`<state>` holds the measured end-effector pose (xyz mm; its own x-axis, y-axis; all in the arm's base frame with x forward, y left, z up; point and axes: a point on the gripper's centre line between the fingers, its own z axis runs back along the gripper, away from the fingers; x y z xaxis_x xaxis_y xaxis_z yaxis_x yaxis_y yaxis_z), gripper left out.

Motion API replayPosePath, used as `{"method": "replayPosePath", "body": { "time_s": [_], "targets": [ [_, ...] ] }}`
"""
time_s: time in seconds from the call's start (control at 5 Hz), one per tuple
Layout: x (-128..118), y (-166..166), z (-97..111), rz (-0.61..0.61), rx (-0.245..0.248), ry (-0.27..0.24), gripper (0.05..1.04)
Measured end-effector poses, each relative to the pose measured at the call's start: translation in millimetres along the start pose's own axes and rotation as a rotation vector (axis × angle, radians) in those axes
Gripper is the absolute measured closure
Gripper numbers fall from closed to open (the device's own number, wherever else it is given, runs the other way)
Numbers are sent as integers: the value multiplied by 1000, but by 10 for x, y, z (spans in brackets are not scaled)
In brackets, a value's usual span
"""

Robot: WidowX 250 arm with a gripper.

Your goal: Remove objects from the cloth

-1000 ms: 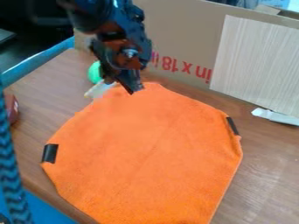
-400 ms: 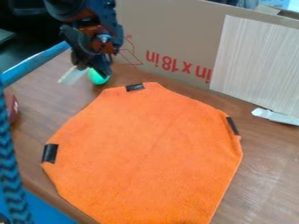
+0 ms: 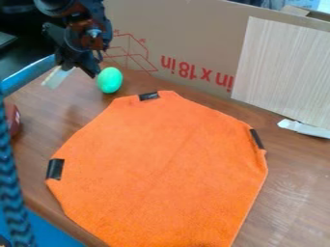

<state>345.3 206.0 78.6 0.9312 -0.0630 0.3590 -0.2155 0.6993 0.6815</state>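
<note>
Gripper (image 3: pixel 78 70) holds pale strip (image 3: pixel 57 77), far left beyond orange cloth (image 3: pixel 161 164)
Lower to table (image 3: pixel 48 108) before releasing, clear of green egg (image 3: pixel 110 80)

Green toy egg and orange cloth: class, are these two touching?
Apart. The camera view shows a narrow strip of brown tabletop between the lower end of the green toy egg and the orange cloth.
</note>
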Motion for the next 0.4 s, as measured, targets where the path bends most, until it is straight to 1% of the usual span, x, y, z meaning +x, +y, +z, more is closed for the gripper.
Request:
{"method": "replayPosePath", "body": {
  "time_s": [0.2,0.4],
  "targets": [
    [-60,76,-62,-2,4,15,1015],
    [-144,34,-100,-24,-7,24,1016]
  ]
}}
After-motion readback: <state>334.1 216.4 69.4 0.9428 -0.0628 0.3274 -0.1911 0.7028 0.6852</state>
